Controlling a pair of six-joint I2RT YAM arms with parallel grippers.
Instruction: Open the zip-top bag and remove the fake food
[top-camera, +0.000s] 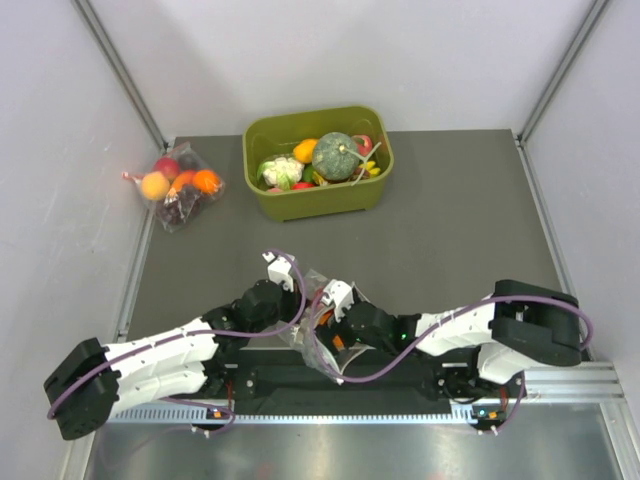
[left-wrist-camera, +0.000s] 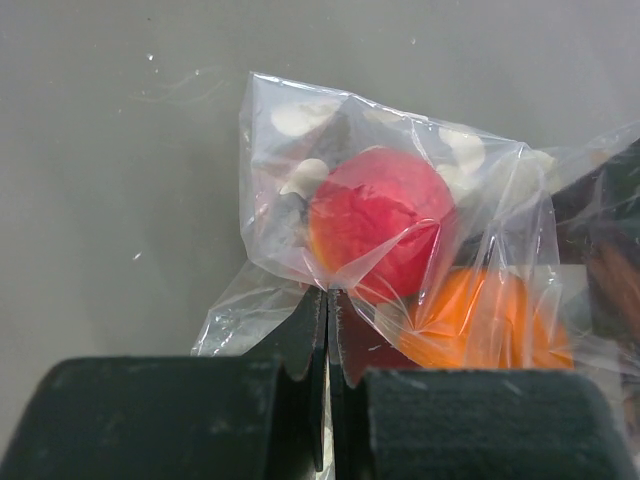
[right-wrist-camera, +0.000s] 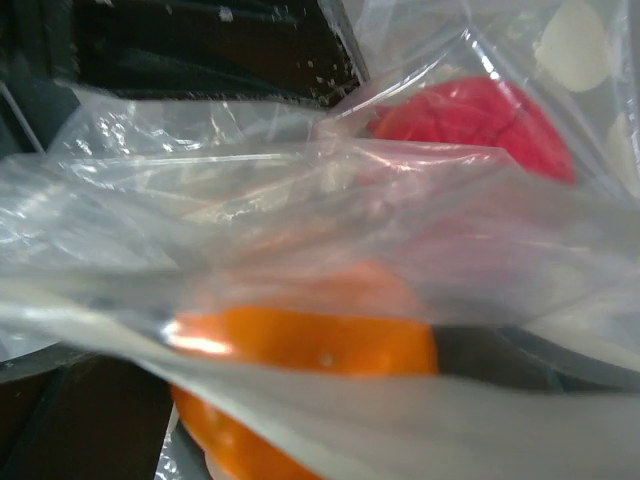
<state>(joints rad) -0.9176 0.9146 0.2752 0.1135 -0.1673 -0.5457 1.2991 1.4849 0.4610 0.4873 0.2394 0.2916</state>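
The zip-top bag (top-camera: 312, 283), clear with white dots, hangs between my two grippers near the table's front edge. My left gripper (top-camera: 303, 312) is shut on a fold of its film; the left wrist view shows the closed jaws (left-wrist-camera: 327, 292) pinching plastic just below the red fruit (left-wrist-camera: 375, 220), with the orange fruit (left-wrist-camera: 480, 320) to the right. My right gripper (top-camera: 324, 318) is at the bag from the other side. In the right wrist view bag film (right-wrist-camera: 300, 200) covers the lens and hides the fingers. The orange fruit (right-wrist-camera: 300, 345) and red fruit (right-wrist-camera: 480, 125) show through. The dark green pumpkin (top-camera: 335, 157) lies in the tub.
A green tub (top-camera: 290, 205) at the back centre holds the pumpkin, a white cauliflower (top-camera: 282, 170) and other toy produce. A smaller dotless clear bag (top-camera: 180, 185) of fruit lies at the back left by the wall. White walls close in the table on three sides.
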